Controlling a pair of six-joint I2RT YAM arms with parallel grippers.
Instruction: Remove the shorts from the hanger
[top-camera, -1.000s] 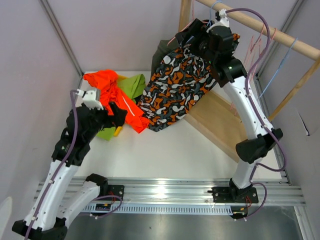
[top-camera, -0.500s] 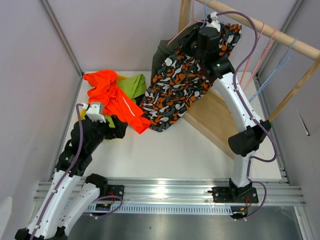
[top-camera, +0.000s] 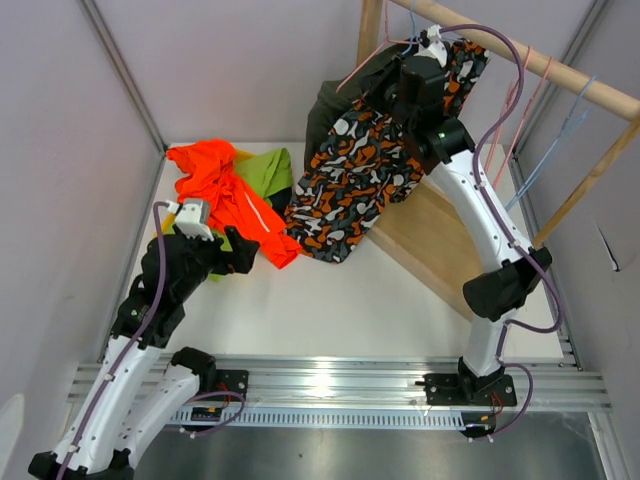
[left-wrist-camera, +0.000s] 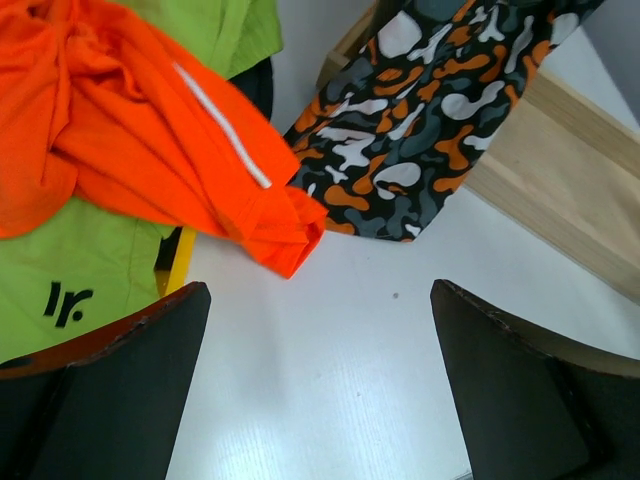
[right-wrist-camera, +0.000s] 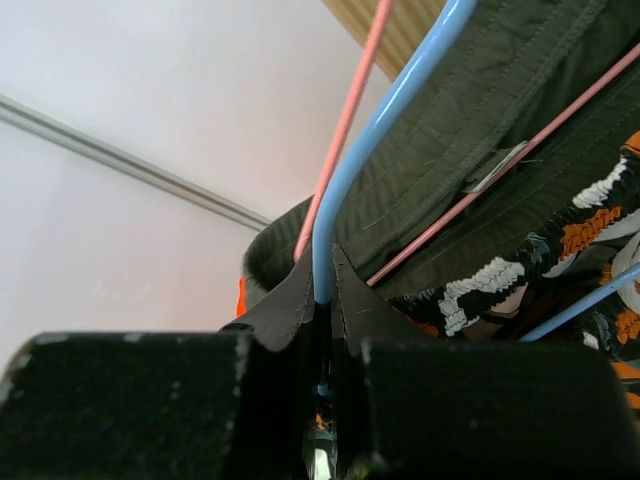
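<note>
Camouflage shorts (top-camera: 350, 170) hang from a blue hanger (right-wrist-camera: 390, 100) on the wooden rail (top-camera: 560, 75), and their hem reaches the table. Dark olive shorts (top-camera: 322, 105) hang behind them on a pink hanger (right-wrist-camera: 345, 130). My right gripper (top-camera: 405, 72) is up at the rail. In the right wrist view it (right-wrist-camera: 322, 275) is shut on the blue hanger's wire, beside the olive waistband (right-wrist-camera: 480, 100). Bright orange shorts (top-camera: 215, 185) and lime green shorts (top-camera: 265, 170) lie heaped at the back left. My left gripper (left-wrist-camera: 320, 295) hangs open over bare table just in front of that heap.
A slanted wooden board (top-camera: 430, 240) lies under the rail on the right. Bare pink and blue hangers (top-camera: 520, 100) dangle further along the rail. A yellow strip (left-wrist-camera: 180, 265) shows under the lime cloth. Grey walls close in the left and back.
The right gripper closed on the blue hanger wire and shifted a little along the rail. The left gripper came down a little in front of the orange heap.
</note>
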